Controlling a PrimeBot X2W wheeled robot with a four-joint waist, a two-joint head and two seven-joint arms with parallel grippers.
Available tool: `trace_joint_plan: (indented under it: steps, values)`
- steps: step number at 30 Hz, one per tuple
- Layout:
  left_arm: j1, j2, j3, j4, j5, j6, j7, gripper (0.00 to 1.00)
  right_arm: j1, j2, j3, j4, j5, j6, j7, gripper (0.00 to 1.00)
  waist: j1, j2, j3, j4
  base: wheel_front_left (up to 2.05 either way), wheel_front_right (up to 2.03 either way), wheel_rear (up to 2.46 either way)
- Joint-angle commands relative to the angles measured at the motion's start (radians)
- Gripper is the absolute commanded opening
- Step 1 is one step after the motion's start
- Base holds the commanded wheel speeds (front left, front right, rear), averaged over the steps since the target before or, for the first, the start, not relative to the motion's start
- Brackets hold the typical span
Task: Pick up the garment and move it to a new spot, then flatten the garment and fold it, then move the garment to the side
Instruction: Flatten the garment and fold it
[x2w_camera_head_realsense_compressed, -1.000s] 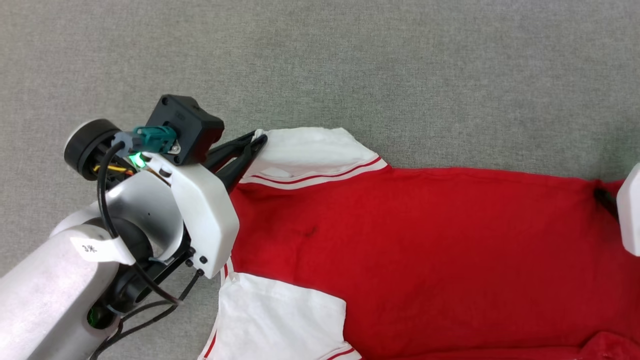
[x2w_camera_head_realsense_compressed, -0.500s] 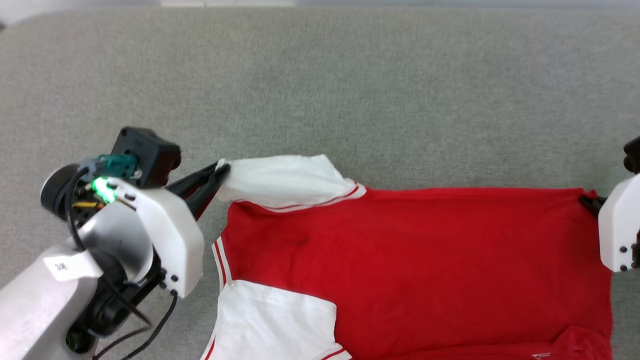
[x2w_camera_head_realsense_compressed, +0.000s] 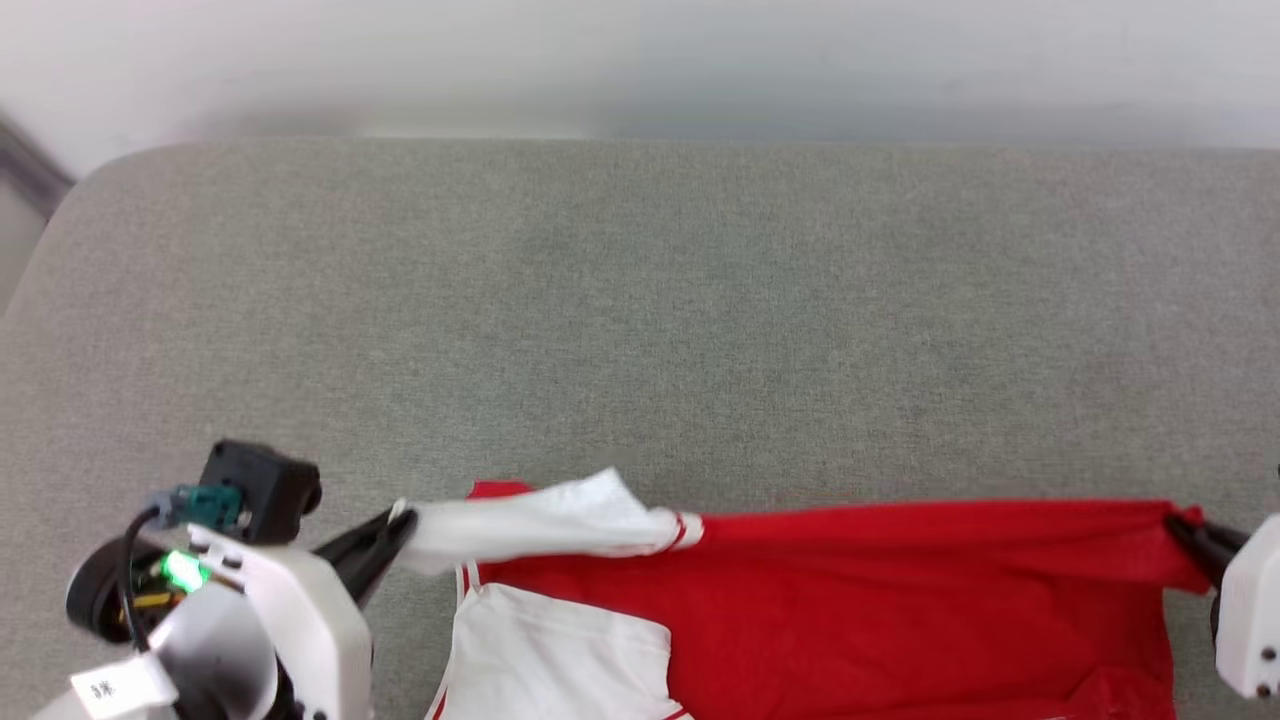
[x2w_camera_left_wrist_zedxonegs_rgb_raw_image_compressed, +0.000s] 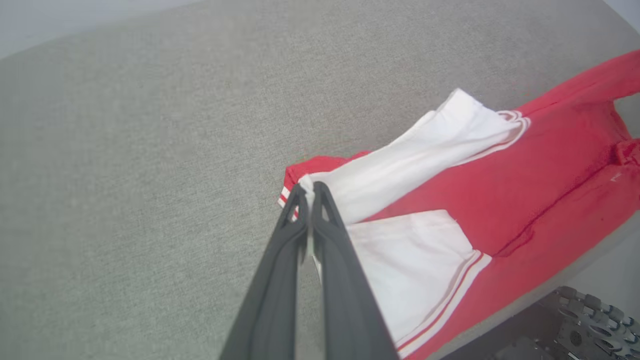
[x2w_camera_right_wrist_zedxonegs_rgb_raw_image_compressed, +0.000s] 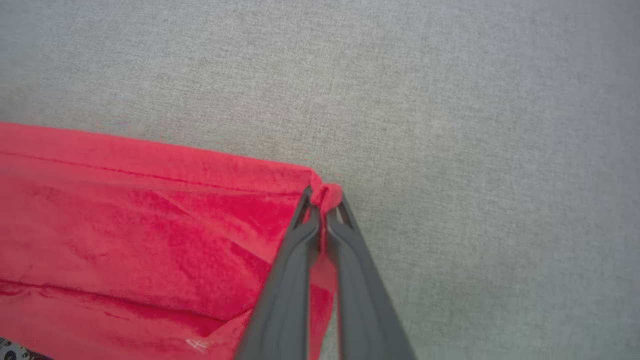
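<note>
Garment (x2w_camera_head_realsense_compressed: 850, 600) lies along the near edge of the grey padded surface (x2w_camera_head_realsense_compressed: 640, 320) in the head view. Its long axis runs left to right, with the white sleeves toward the robot's left. There the left fingers (x2w_camera_head_realsense_compressed: 365, 555) pinch a sleeve tip, and the right fingers (x2w_camera_head_realsense_compressed: 1200, 540) pinch a hem corner. Left wrist view: fingers (x2w_camera_left_wrist_zedxonegs_rgb_raw_image_compressed: 280, 270) closed on white cloth. Right wrist view: fingers (x2w_camera_right_wrist_zedxonegs_rgb_raw_image_compressed: 290, 280) closed on red cloth, where a small white mark (x2w_camera_right_wrist_zedxonegs_rgb_raw_image_compressed: 196, 344) is unreadable.

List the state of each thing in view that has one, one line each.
garment: lying on the grey surface, far edge pulled taut between both grippers.
left gripper: shut on the garment's white sleeve tip.
right gripper: shut on the garment's red hem corner.
</note>
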Motion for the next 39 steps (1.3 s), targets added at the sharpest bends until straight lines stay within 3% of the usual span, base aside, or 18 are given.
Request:
trace_joint_plan:
  steps: [1,7,15,21,27,28,29,30,31,39]
  values:
    - [0.048,0.012,0.005,-0.008,-0.011,0.018,-0.018,0.0,0.048,0.016,-0.019,-0.03,0.001,-0.001,0.003,0.0,0.0001,0.0,-0.011,-0.001,0.0,0.0,0.0]
    - [0.192,0.015,-0.022,0.007,-0.062,0.04,-0.042,0.0,0.178,0.032,-0.026,-0.095,0.014,-0.001,0.022,0.0,0.0001,0.0,-0.016,0.0,0.0,0.0,0.0]
    - [0.256,-0.037,-0.084,0.125,-0.092,0.004,-0.051,0.0,0.259,0.024,0.018,-0.072,0.055,-0.001,-0.001,0.0,0.0001,0.0,-0.002,-0.004,0.0,0.0,0.0]
    - [0.228,-0.084,-0.12,0.209,-0.095,-0.036,-0.039,0.0,0.256,-0.061,0.113,0.003,0.054,-0.001,-0.065,0.0,0.0001,0.0,0.01,-0.006,0.0,0.0,0.0]
    - [0.215,-0.113,-0.14,0.256,-0.091,-0.054,-0.041,0.0,0.229,-0.09,0.174,0.059,0.067,-0.001,-0.121,0.0,0.0001,0.0,0.011,-0.006,0.0,0.0,0.0]
    - [0.214,-0.118,-0.144,0.265,-0.092,-0.056,-0.038,0.0,0.219,-0.093,0.182,0.063,0.065,-0.001,-0.14,0.27,0.0001,0.0,0.011,-0.006,0.0,0.0,0.0]
    - [0.211,-0.122,-0.147,0.272,-0.089,-0.057,-0.04,0.44,0.212,-0.095,0.187,0.07,0.066,-0.001,-0.153,1.0,0.0001,0.0,0.01,-0.006,0.0,0.0,0.0]
    - [0.207,-0.127,-0.148,0.278,-0.079,-0.057,-0.049,0.93,0.208,-0.097,0.193,0.075,0.066,-0.001,-0.166,1.0,0.0001,0.0,0.008,-0.007,0.0,0.0,0.0]
    - [0.204,-0.133,-0.146,0.284,-0.074,-0.057,-0.061,1.0,0.205,-0.103,0.205,0.078,0.066,-0.001,-0.173,1.0,0.0001,0.0,0.004,-0.008,0.0,0.0,0.0]
    - [0.185,-0.169,-0.088,0.281,-0.024,-0.041,-0.222,1.0,0.176,-0.11,0.18,0.027,0.092,-0.001,-0.205,1.0,0.0001,0.0,-0.043,-0.016,0.0,0.0,0.0]
